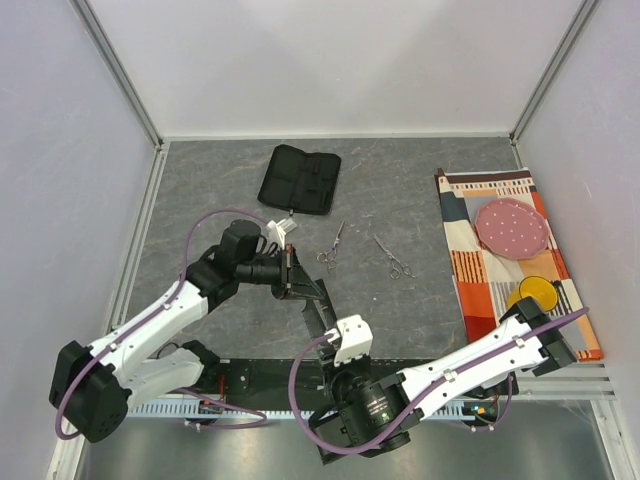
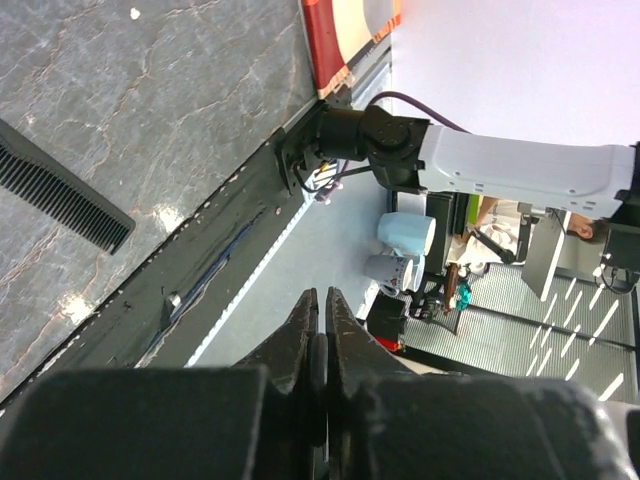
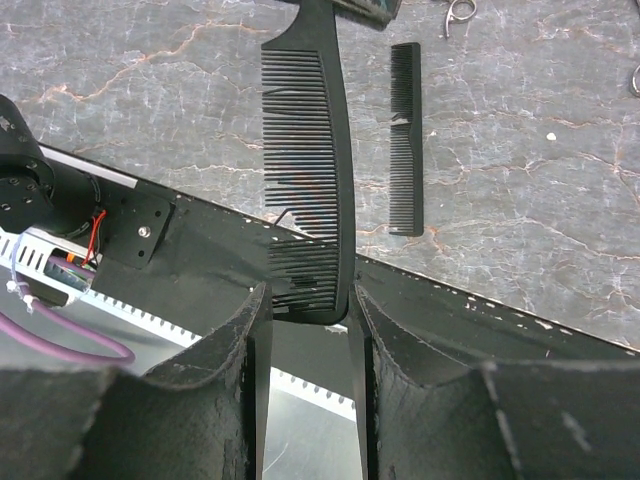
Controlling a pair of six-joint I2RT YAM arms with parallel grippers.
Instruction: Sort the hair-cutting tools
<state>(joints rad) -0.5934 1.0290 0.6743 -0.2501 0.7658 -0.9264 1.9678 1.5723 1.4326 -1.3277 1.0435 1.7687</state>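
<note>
A black comb with a narrow handle (image 3: 312, 150) hangs above the table between both arms. My right gripper (image 3: 310, 292) is shut on its toothed end, a fingertip against each edge. My left gripper (image 2: 320, 296) is shut on a thin black part that looks like the comb's narrow handle. In the top view the left gripper (image 1: 290, 270) and right gripper (image 1: 330, 328) stand close together near the table's front. The flat black straight comb (image 3: 405, 140) lies on the table beside them and shows in the left wrist view (image 2: 62, 195). Two silver scissors (image 1: 332, 247) (image 1: 394, 258) lie mid-table.
A black fabric pouch (image 1: 300, 179) lies open at the back centre. A patterned cloth (image 1: 470, 250) on the right carries a pink dotted plate (image 1: 512, 228) and a yellow object (image 1: 538, 293). A black rail (image 3: 520, 330) runs along the near edge.
</note>
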